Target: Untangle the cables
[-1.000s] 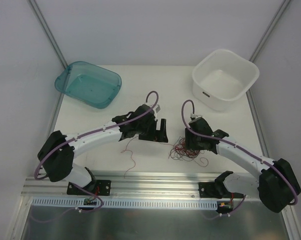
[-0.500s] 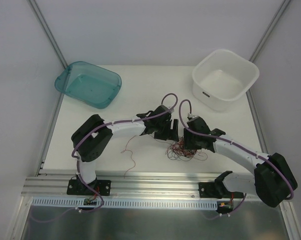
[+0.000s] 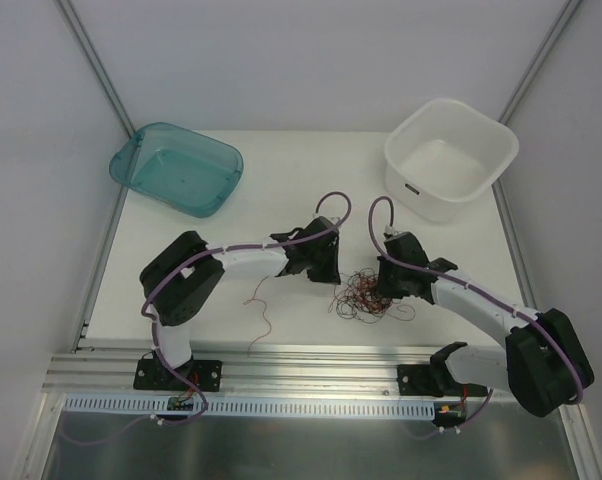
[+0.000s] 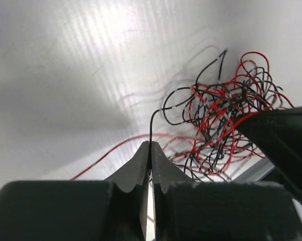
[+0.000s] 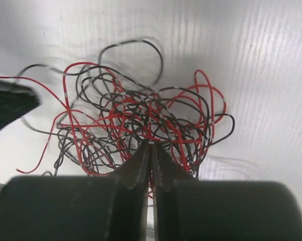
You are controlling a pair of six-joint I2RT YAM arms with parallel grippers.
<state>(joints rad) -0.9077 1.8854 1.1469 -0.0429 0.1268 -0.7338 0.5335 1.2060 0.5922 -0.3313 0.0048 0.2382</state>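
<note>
Left end effector has its fingers pressed together, pinching one black strand that rises from the tips and curves into the cables. Right end effector is also closed, tips nipped on strands at the near edge of the ball; cannot tell how many are caught. Cables sit on the desk between the two end effectors, near front-centre, as one loose wiry ball of red and black. A red strand runs out from the ball to the left, beside the left arm.

Handling, as a judgement: the strands look very light, thin and springy, and are likely slippery in the pads. Loops hook each other, so pulling one probably drags the whole ball unless the other side is pinned. The best hold is a free end or an outer loop sticking out, not the dense middle.

Containers: teal tub at far left, white tub at far right, both well apart from the ball. No strands are visible in either from the top view, though hair-thin ones could be missed.
</note>
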